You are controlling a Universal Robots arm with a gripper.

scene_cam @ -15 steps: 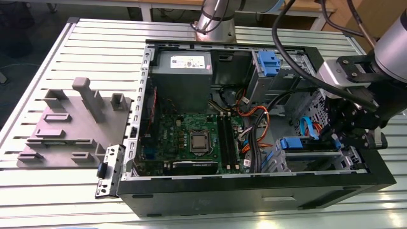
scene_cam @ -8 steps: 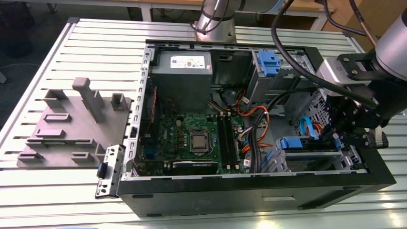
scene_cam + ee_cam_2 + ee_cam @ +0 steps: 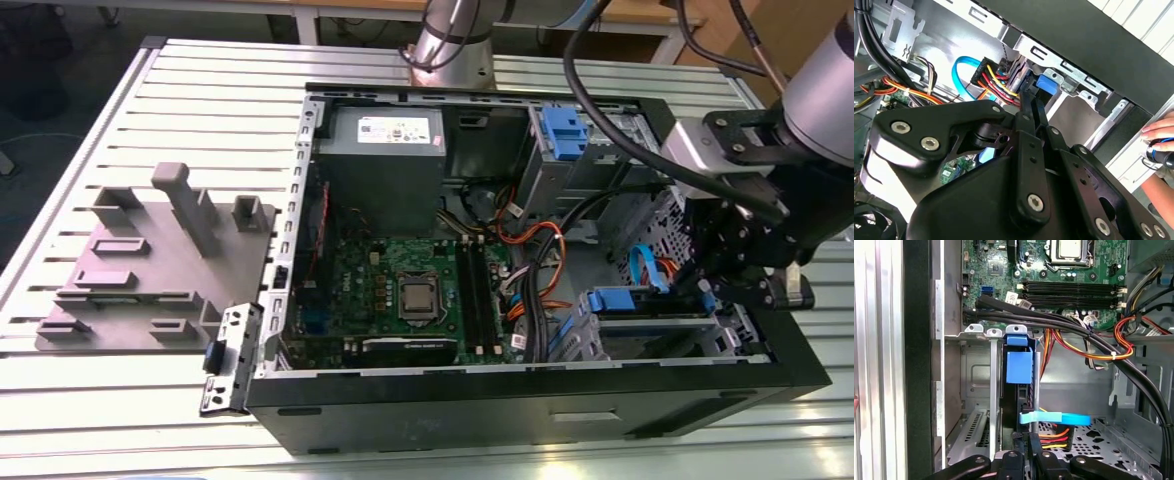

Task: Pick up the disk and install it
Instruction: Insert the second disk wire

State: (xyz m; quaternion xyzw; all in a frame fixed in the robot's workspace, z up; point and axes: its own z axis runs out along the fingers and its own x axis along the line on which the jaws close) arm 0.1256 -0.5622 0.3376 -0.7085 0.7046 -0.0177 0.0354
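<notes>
Down at five o'clock in the case, gripper point(image 3: 1026, 460) fingers pinch the rigid, weighty disk point(image 3: 1019, 367) edgewise.

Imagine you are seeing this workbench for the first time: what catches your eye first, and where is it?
The open computer case dominates the slatted table, its green motherboard exposed in the middle. At the exterior view's right, the black gripper reaches down into the drive cage, where the blue-fronted disk sits upright in its metal slot. A bright bundle of red, yellow and orange power wires curves across beside it.
</notes>
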